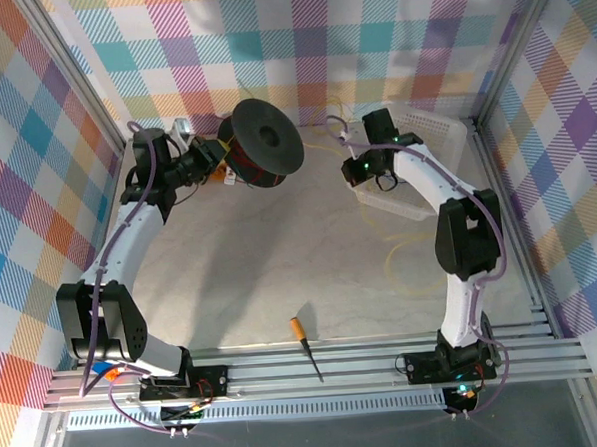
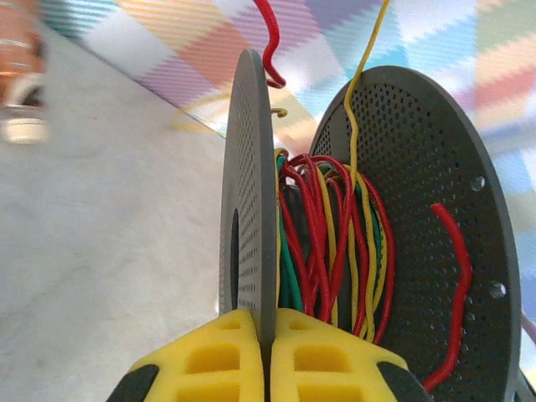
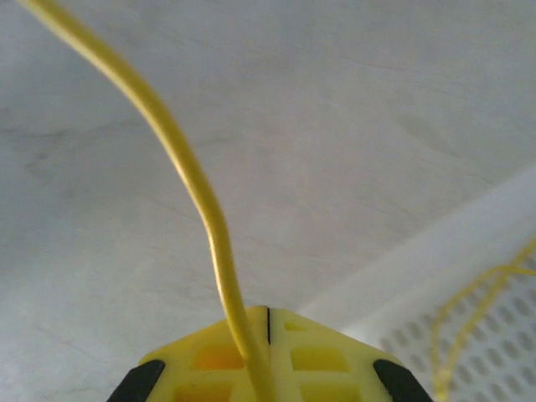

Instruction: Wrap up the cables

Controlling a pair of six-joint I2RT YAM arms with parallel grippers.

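Note:
A black perforated spool (image 1: 264, 140) is held up on edge above the back left of the table, wound with red, yellow and green wires (image 2: 335, 243). My left gripper (image 1: 218, 158) holds it from the left; in the left wrist view its yellow pads (image 2: 226, 352) are shut on the near flange (image 2: 255, 209). One yellow cable (image 2: 356, 109) rises from the winding. My right gripper (image 1: 352, 173) is to the right of the spool, at a white basket. In the right wrist view it (image 3: 266, 314) is shut on a yellow cable (image 3: 180, 159) that curves up and left over the table.
The white perforated basket (image 1: 419, 127) sits at the back right with thin yellow cable (image 3: 469, 310) in it. Faint yellow loops (image 1: 395, 253) lie on the table in front of it. An orange-handled screwdriver (image 1: 305, 343) lies near the front edge.

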